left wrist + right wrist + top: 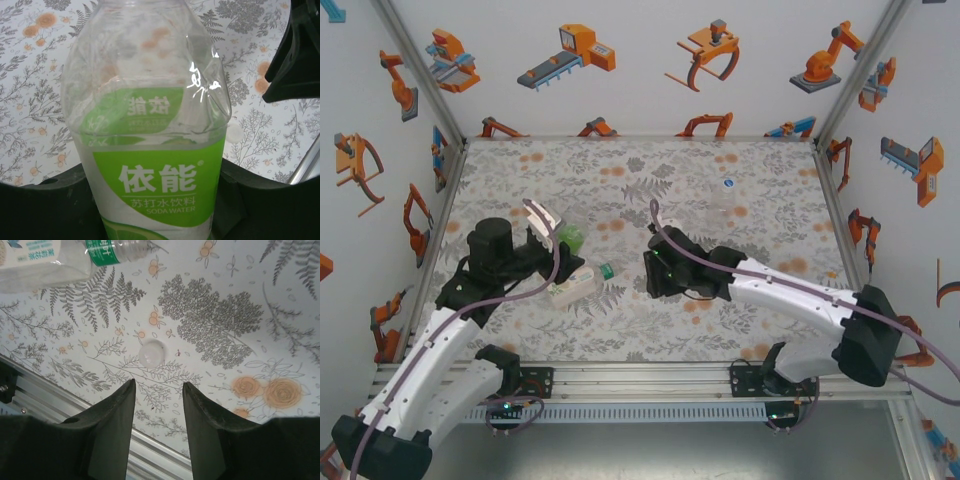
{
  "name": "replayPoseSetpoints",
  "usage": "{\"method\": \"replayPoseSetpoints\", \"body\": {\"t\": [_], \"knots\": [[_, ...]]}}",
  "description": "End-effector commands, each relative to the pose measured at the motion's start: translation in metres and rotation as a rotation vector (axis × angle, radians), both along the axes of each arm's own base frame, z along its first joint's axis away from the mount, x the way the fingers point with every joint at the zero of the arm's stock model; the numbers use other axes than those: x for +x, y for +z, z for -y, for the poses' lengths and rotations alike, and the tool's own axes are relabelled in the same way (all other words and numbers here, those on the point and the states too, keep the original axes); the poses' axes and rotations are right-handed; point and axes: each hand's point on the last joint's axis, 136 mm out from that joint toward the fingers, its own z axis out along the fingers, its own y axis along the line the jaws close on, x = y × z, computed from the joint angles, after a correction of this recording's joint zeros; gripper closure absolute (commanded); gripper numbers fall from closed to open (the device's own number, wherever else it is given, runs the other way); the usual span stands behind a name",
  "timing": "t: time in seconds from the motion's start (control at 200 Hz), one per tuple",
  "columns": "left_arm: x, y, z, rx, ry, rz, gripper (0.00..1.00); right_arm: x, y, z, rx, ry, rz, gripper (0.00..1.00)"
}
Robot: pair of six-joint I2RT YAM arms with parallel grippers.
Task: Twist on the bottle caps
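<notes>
My left gripper (150, 172) is shut on the labelled bottle (150, 125), whitish-clear with a green-and-white label. In the top view another bottle (575, 288) lies sideways on the table near my left gripper (556, 284), with a green band (607, 271) at its neck end pointing right. Its neck (131, 247) looks bare. A small whitish round cap (151, 353) lies flat on the table just beyond my right gripper (159, 385), whose jaws stand apart with nothing between them. That cap (234, 134) also lies right of the bottle. My right gripper (648, 272) faces the bottle's neck.
The green label of my held bottle (570, 237) shows behind my left gripper. A clear bottle (725, 203) with a blue cap (727, 184) stands at the back right. A metal rail (150, 450) marks the table's near edge. Patterned walls enclose three sides.
</notes>
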Motion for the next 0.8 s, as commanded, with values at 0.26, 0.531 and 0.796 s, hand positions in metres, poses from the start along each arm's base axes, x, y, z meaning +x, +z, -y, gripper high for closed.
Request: {"method": "replayPoseSetpoints", "body": {"t": [0.26, 0.531, 0.796], "knots": [[0.007, 0.010, 0.001, 0.022, -0.017, 0.062, 1.00, -0.019, -0.025, -0.025, -0.107, -0.002, -0.088, 0.53], [0.011, 0.010, -0.001, 0.015, -0.004, 0.063, 1.00, -0.015, -0.050, -0.033, -0.216, -0.006, -0.078, 0.48], [0.012, 0.009, 0.000, 0.005, -0.010, 0.049, 1.00, -0.017, -0.087, -0.040, -0.241, -0.006, -0.128, 0.47]]}}
